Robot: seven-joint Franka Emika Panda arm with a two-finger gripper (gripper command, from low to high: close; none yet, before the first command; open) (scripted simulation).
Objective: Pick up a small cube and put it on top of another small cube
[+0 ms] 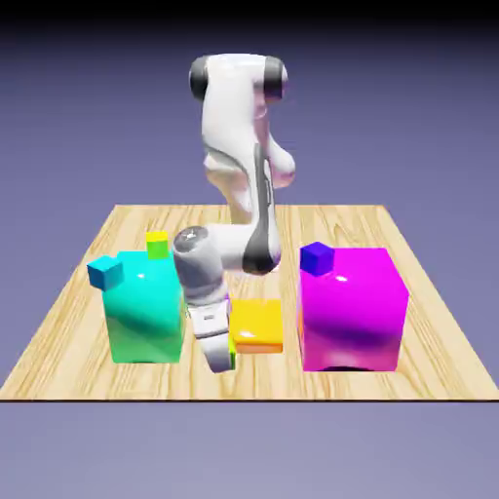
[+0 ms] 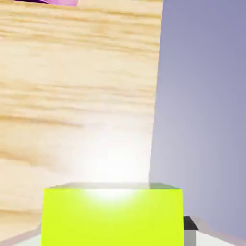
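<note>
Down near the front edge of the wooden surface [image 1: 88, 361], the pincer [image 1: 220, 357] is clenched on a tiny yellow-green cube [image 2: 113, 216], which fills the bottom of the hand view between the grey fingertips [image 2: 190, 225]. The other yellow-green cube [image 1: 157, 244] sits atop the big teal block [image 1: 146, 307], beside a tiny teal-blue cube [image 1: 104, 272]. An orange block [image 1: 257, 326] lies just beside the pincer. Toward the exterior view's right stands a magenta block [image 1: 353, 310] carrying a tiny dark blue cube [image 1: 316, 257].
</note>
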